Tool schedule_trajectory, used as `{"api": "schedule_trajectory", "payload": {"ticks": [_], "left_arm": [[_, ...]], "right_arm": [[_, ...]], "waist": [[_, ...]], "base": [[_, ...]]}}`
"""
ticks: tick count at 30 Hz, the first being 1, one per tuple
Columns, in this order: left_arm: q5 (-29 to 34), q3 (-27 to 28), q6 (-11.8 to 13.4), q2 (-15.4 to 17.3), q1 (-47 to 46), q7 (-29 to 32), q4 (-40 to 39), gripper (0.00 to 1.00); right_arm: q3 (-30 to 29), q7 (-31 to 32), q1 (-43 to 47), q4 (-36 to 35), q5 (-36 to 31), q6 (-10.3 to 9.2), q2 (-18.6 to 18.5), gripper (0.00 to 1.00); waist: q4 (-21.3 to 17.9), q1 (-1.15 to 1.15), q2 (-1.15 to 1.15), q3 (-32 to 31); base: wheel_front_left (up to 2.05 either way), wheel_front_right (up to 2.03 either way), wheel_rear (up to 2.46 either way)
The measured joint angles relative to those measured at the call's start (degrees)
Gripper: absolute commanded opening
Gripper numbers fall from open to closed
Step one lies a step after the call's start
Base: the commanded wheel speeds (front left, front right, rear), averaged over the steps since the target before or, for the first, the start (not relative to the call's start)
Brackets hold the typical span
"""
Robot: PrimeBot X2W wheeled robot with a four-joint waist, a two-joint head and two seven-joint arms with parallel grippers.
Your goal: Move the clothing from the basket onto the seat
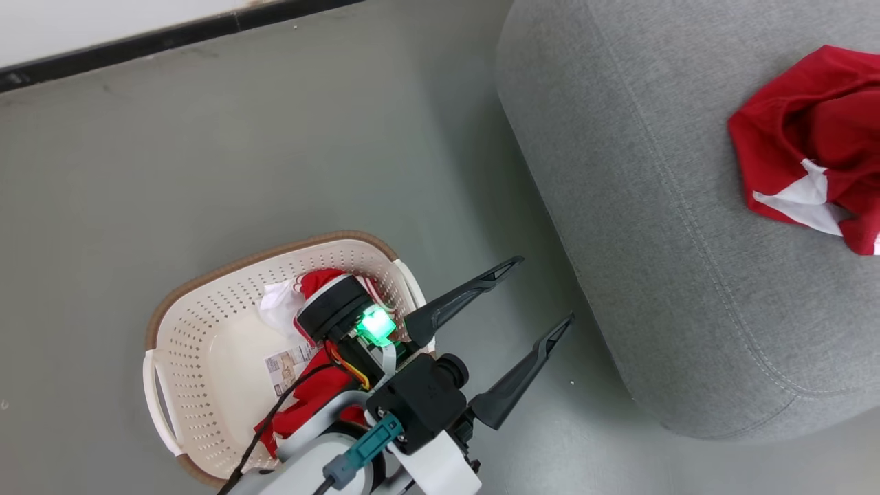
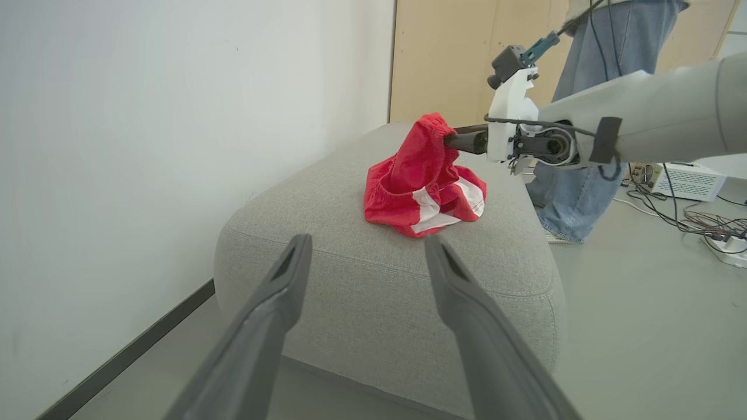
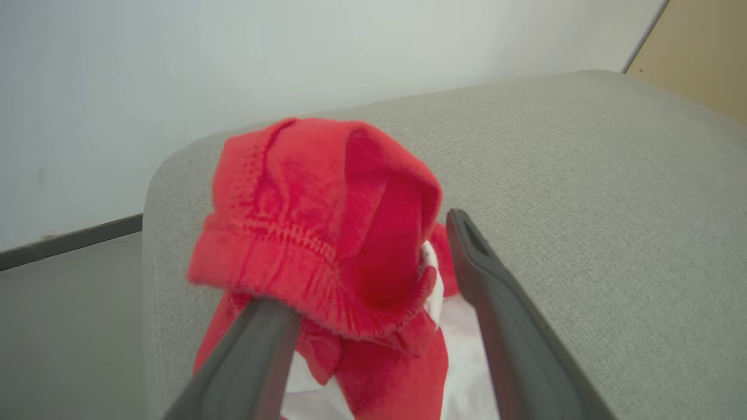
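Seat (image 1: 653, 240): takes up the right of the head view, well apart from the basket.
Basket (image 1: 206, 323): on the floor at lower left, with red clothing (image 1: 309, 405) inside, partly hidden by the arm.
Shorts (image 1: 811, 137): bunched on the seat, waistband hooked over one finger.
Right gripper (image 3: 365, 259): spread, pinching nothing.
Left gripper (image 1: 543, 289): spread and empty, just beside the basket, pointing away from it toward the seat. Likely the nearer arm for the next pick, after turning back and down.

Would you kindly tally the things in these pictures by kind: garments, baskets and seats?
Red garments: 2, the shorts on the seat and, as far as shows, one red garment in the basket.
Baskets: 1.
Seats: 1.
Total: 4.
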Motion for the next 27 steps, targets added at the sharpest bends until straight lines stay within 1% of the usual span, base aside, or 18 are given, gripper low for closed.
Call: {"api": "schedule_trajectory", "payload": {"ticks": [5, 10, 19, 24, 27], "left_arm": [[-0.5, 1.0, 0.1, 0.2, 0.1, -0.9, 1.4, 1.0], [-0.9, 1.8, 0.3, 0.3, 0.2, -1.4, 2.5, 1.0], [-2.4, 3.2, 1.3, 0.2, 1.3, -3.2, 4.8, 1.0], [-2.9, 4.3, 2.1, 0.1, 1.9, -4.4, 6.5, 1.0], [-3.1, 5.2, 3.1, 0.0, 2.0, -5.0, 7.4, 1.0]], "right_arm": [[0.9, -0.7, 1.6, -1.6, 0.4, 0.0, 0.3, 1.0], [1.5, -0.8, 2.4, -3.3, 0.5, 0.0, -0.4, 1.0], [2.3, -1.3, 3.6, -8.1, 1.2, 0.0, -4.5, 1.0], [4.6, -1.7, 3.5, -11.3, 0.4, 0.0, -4.5, 1.0], [5.9, -1.7, 3.5, -13.8, 0.3, 0.0, -3.8, 1.0]], "waist": [[-0.8, 0.0, 0.0, -1.2], [-1.4, 0.0, 0.0, -2.3], [-2.4, 0.0, 0.0, -4.8], [-2.5, 0.0, 0.0, -6.2], [-2.2, 0.0, 0.0, -7.1]], "base": [[0.0, 0.0, 0.0], [0.0, 0.0, 0.0], [0.0, 0.0, 0.0], [0.0, 0.0, 0.0], [0.0, 0.0, 0.0]]}}
